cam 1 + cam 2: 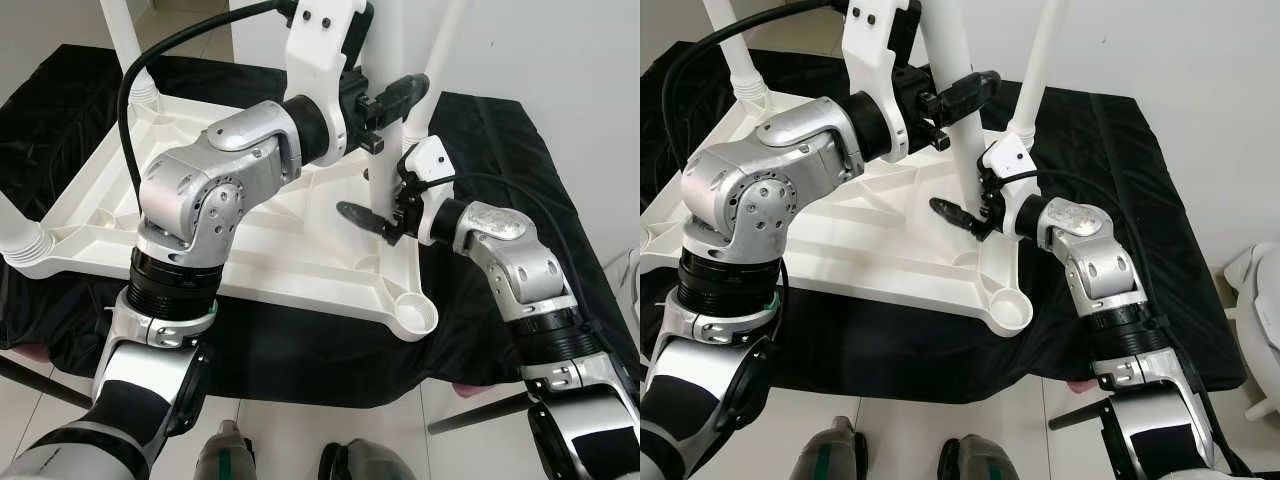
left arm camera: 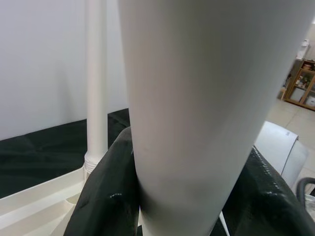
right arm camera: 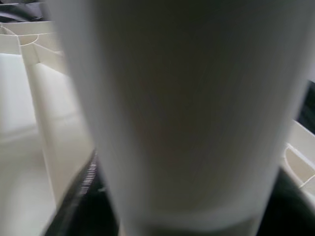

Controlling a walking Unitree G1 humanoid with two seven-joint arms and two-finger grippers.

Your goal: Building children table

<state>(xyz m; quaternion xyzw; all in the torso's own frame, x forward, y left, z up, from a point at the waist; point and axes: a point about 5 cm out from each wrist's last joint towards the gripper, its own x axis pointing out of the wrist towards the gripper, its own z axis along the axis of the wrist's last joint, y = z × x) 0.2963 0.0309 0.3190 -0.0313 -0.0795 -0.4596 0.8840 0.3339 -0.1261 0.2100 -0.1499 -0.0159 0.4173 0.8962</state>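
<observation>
Tabletop (image 1: 260,235) is lying upside down on black cloth (image 1: 500,150), underside ribs facing up. Legs are standing in three corner sockets: far-left leg (image 1: 125,40), near-left leg (image 1: 15,225), far-right leg (image 1: 435,60). Near-right corner socket (image 1: 415,315) is sitting empty.

Both arms are working the fourth leg (image 1: 950,80), which is standing upright over the tabletop's right side, inboard of the empty socket, not seated in it.
- Left gripper (image 1: 385,100) is clamping the leg high up, fingers (image 2: 106,196) closed around it on both sides.
- Right gripper (image 1: 975,215) is open around the same leg low down near its foot, one finger (image 1: 360,215) reaching across the tabletop ribs.

Judging progress: three of four legs done. What's left: shifting this leg to the near-right socket, pressing it home, then flipping the table upright.
</observation>
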